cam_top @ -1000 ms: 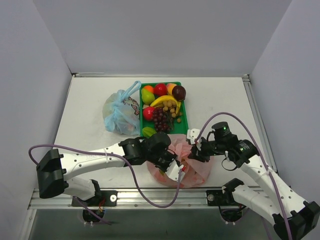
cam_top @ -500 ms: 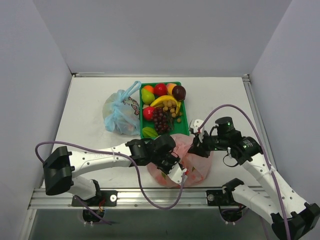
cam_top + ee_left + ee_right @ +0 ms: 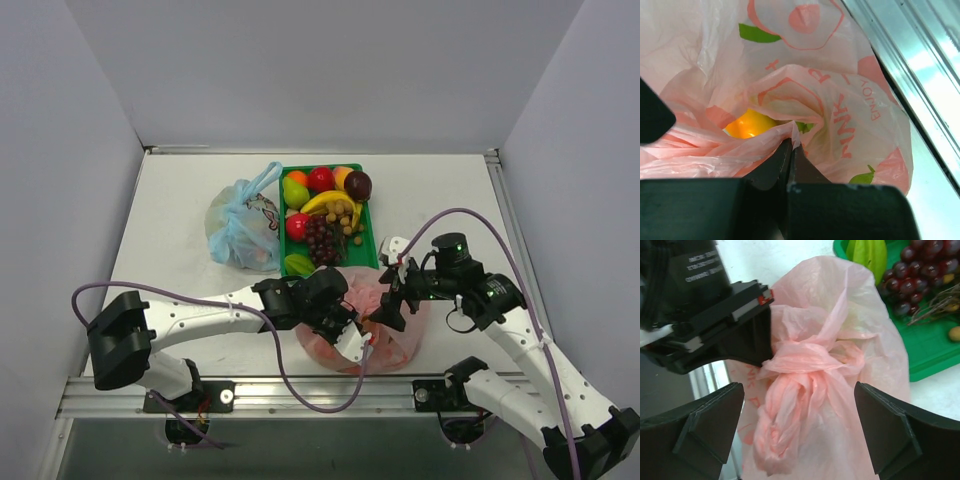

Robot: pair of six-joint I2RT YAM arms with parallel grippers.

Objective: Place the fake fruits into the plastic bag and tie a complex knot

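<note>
The pink plastic bag [image 3: 402,335] lies at the table's near edge, just in front of the green tray [image 3: 371,240]. Its handles are twisted into a knot [image 3: 810,357] on top. My left gripper [image 3: 352,338] is shut on a fold of the plastic bag [image 3: 840,100] next to the knot. An orange-yellow fruit [image 3: 747,125] glows through the film. My right gripper [image 3: 799,407] stands open around the knot and the twisted tail below it, without touching them. Fake fruits [image 3: 325,205] fill the tray: banana, red apples, pear, grapes [image 3: 912,285].
A light-blue tied bag [image 3: 243,225] sits left of the tray. The table's metal front rail [image 3: 920,65] runs right beside the pink bag. Purple cables loop off both arms. White walls close in the table on three sides.
My right gripper, shut at the bag's knot half a second ago, has opened wide and let go of the plastic. My left gripper keeps its hold and has barely moved.
</note>
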